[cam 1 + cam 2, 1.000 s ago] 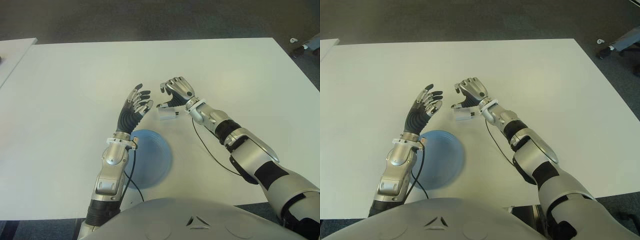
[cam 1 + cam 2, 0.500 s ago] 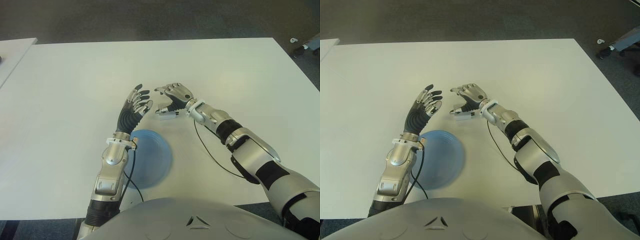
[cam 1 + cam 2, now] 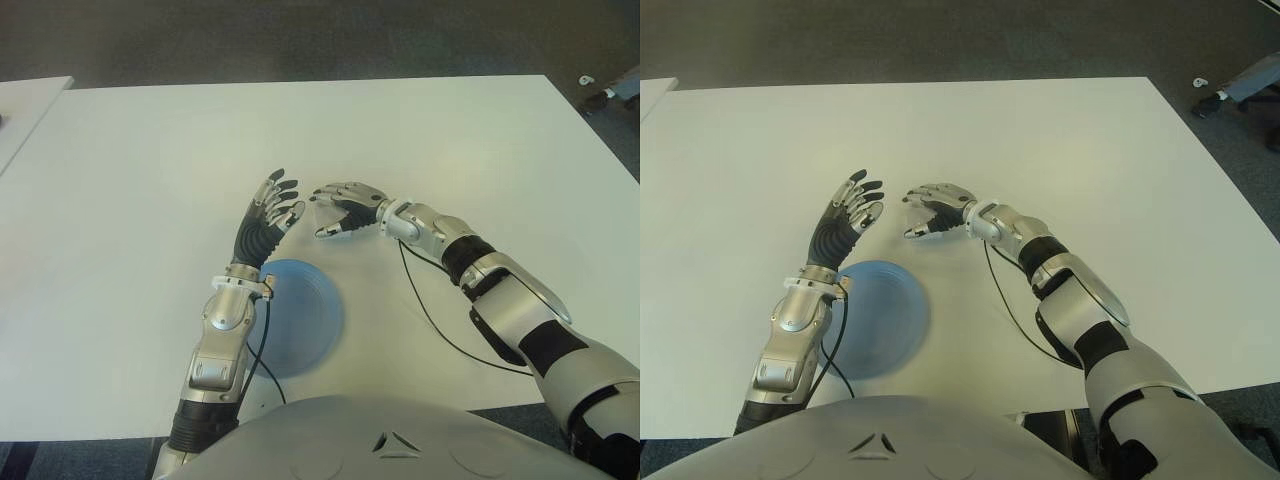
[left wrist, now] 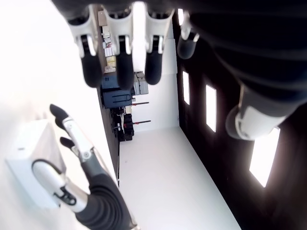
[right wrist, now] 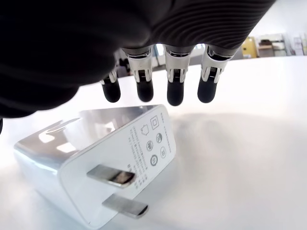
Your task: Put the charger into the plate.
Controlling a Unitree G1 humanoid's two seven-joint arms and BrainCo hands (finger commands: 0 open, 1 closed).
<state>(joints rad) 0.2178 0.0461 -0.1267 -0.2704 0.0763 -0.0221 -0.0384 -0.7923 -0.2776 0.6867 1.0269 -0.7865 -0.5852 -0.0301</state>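
Note:
The white charger (image 5: 91,153) lies on the white table (image 3: 150,180) with its two prongs facing the right wrist camera. My right hand (image 3: 335,212) is palm down over it, fingers (image 5: 175,91) stretched out just above its top and the thumb beside it, not closed. The left wrist view shows the charger (image 4: 31,165) between that thumb and those fingers. In the eye views the hand hides most of it. The blue plate (image 3: 310,320) sits nearer my body, below and left of the right hand. My left hand (image 3: 276,205) is raised beside the right hand with fingers spread, holding nothing.
A thin black cable (image 3: 432,322) trails from my right wrist across the table. My left forearm (image 3: 225,330) crosses the plate's left edge. A second white table (image 3: 25,100) stands at the far left, and dark floor lies beyond the far edge.
My right hand has rolled palm down and lowered over the charger, which showed below its fingers a second ago. The left hand and plate have not moved.

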